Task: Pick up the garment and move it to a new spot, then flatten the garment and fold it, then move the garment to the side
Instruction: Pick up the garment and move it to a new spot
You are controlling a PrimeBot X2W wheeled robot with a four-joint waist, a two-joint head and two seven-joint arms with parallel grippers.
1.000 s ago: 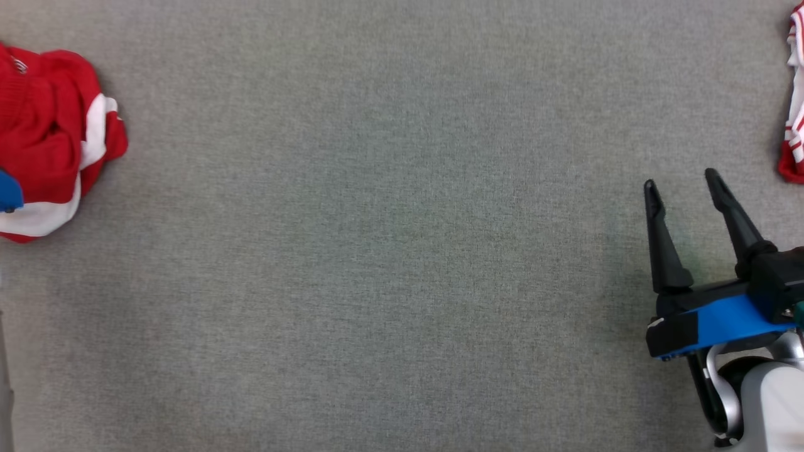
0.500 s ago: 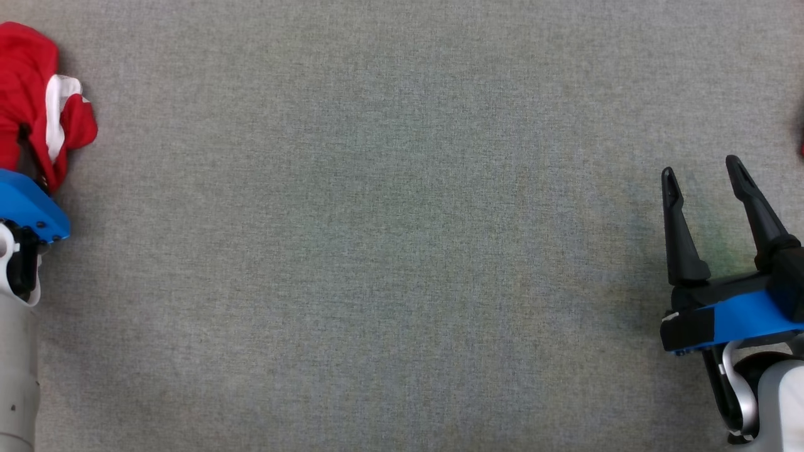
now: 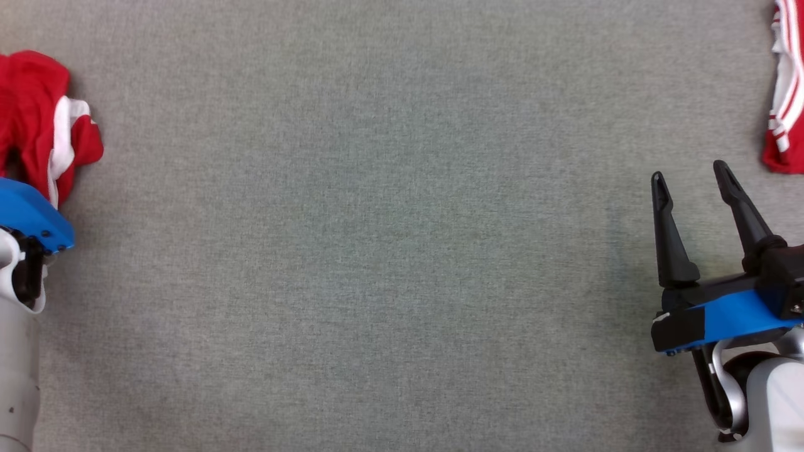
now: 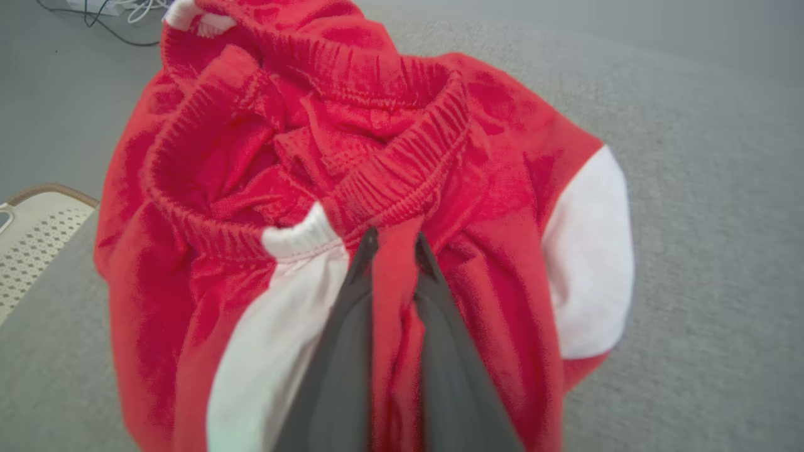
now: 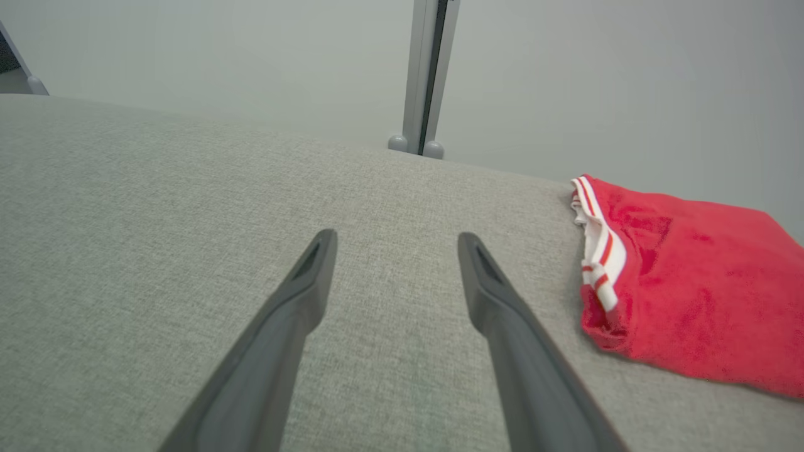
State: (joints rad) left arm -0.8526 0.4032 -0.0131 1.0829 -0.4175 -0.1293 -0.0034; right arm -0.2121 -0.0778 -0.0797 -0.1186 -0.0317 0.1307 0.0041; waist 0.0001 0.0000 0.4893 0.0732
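Since a second ago the garment (image 3: 38, 113) at the left edge of the head view has gone from a broad crumpled heap to a narrower, drawn-up bunch. The left pincer (image 4: 394, 242), then barely in at the edge, now shows its blue housing just below the cloth; the slight shift of the whole picture is the camera's own. In the left wrist view that pincer is clamped on a fold of red fabric just under the elastic waistband, with the cloth pinched between its two dark fingers. The right pincer (image 3: 689, 172) hovers spread and empty over the bare grey surface (image 3: 377, 220), near a folded red piece (image 5: 691, 282) with white stripes at the far right. The task seems to be at its very start. The grasp is made, but the garment sits bunched at the left, and I cannot tell whether it is clear of the surface. Carrying it to a new spot, flattening, folding and setting it aside all remain.
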